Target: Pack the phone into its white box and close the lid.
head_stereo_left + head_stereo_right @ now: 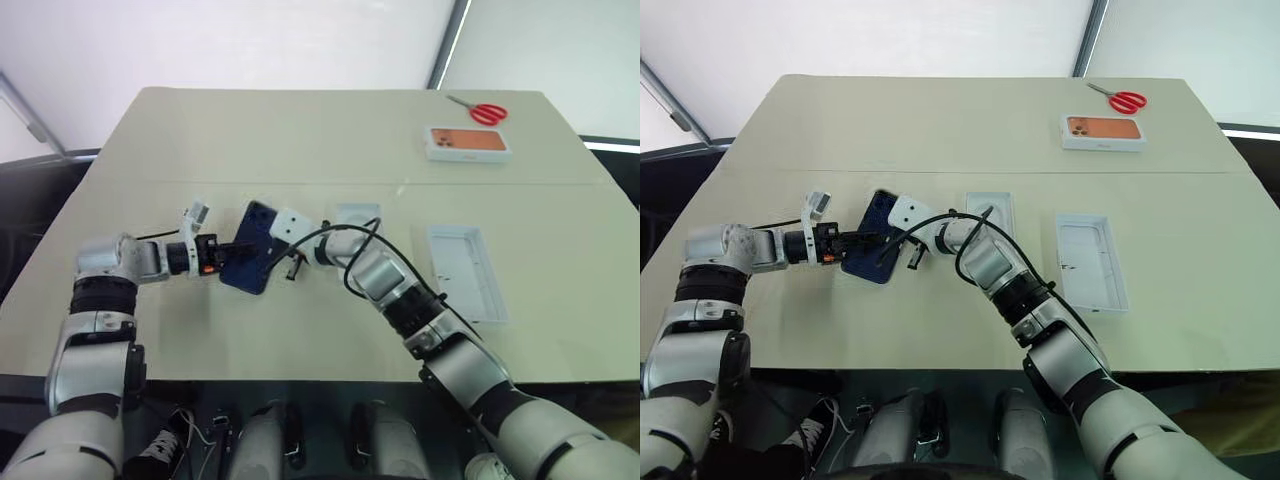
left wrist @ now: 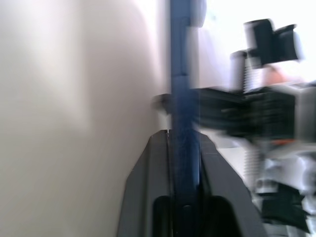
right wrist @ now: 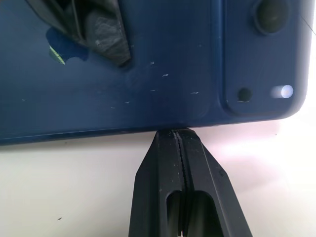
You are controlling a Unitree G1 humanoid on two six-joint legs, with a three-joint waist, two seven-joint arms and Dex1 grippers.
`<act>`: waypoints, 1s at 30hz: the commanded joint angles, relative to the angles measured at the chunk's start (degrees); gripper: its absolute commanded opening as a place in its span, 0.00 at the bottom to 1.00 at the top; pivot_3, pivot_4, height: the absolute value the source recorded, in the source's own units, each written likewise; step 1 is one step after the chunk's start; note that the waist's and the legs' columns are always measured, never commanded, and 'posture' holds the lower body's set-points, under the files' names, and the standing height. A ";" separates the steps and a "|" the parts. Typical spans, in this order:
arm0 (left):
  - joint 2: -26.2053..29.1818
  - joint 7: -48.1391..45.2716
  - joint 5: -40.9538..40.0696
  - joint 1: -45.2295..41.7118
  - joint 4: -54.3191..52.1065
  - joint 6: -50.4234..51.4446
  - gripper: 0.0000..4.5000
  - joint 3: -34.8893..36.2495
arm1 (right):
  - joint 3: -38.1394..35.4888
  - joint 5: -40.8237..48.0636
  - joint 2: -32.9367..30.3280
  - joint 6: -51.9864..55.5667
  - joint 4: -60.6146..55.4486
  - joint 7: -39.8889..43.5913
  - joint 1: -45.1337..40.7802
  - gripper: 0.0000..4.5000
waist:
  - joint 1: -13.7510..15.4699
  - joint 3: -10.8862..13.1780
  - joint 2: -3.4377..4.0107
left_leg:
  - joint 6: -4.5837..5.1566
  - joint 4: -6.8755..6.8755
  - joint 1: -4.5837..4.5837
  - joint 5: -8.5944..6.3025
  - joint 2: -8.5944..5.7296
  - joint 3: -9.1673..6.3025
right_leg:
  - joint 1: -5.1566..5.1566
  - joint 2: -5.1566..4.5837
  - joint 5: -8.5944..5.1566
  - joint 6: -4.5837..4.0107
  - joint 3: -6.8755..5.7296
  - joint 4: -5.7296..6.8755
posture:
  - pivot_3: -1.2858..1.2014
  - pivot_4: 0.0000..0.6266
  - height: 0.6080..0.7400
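The head views are evenly and softly lit; the pale worktop (image 1: 300,140) is bright with no harsh glare, and shadows under the arms are faint and short. The wall behind is washed out to near white. Both head views are fairly sharp in the middle, and the worktop's edges look slightly bowed toward the picture borders.

In the left wrist view, the phone (image 2: 183,98) seen edge-on is smeared, the background beside it is blown out to white, and the other arm's parts are streaked with blur.

The right wrist view is clearer: specks and smudges show on the phone's glossy back, with a small bright glint by the camera lenses and dark reflections.
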 commanded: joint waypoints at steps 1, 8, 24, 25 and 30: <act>-0.30 2.47 0.55 2.33 -0.09 1.20 0.00 -0.95 | -0.51 0.12 0.39 -0.40 -2.05 0.06 -0.35 0.00 | 0.01 0.00 0.00 | -0.01 0.00 0.00 0.00 0.00 -0.01 | 0.00 0.00 0.00 0.00 0.00 0.01 | 0.52 0.24 0.98; -0.68 4.33 -1.06 2.82 -0.08 2.63 0.00 1.50 | -0.79 0.17 0.18 -0.58 -2.23 -0.10 -0.19 0.00 | -0.14 0.00 0.00 | 0.04 0.00 -0.01 0.02 0.00 -0.01 | -0.02 0.00 0.00 0.00 0.00 0.00 | 0.52 0.24 0.98; -7.97 18.49 -12.78 3.62 -6.67 2.15 0.00 23.12 | -13.03 22.75 -19.63 8.58 -29.63 23.23 8.01 0.64 | 0.61 0.19 -0.25 | 0.03 0.01 -0.17 -0.07 -0.05 -0.15 | -0.04 -0.15 0.01 0.00 -0.03 -0.11 | 0.52 0.24 0.98; -8.60 19.46 -13.36 4.01 -7.90 2.57 0.00 23.70 | -12.93 23.02 -22.44 8.48 -30.11 25.09 8.61 0.64 | 0.44 0.21 -0.28 | 0.04 0.01 -0.17 -0.07 -0.08 -0.15 | -0.05 -0.22 0.01 0.00 -0.03 -0.11 | 0.52 0.24 0.98; -10.99 23.35 -15.98 6.27 -11.78 4.20 0.00 26.03 | -10.56 20.09 -32.38 0.82 -30.65 30.94 11.78 0.64 | 0.16 0.23 -0.28 | 0.15 -0.02 -0.14 0.01 -0.01 -0.13 | -0.08 -0.16 0.01 0.00 -0.03 -0.10 | 0.52 0.24 0.98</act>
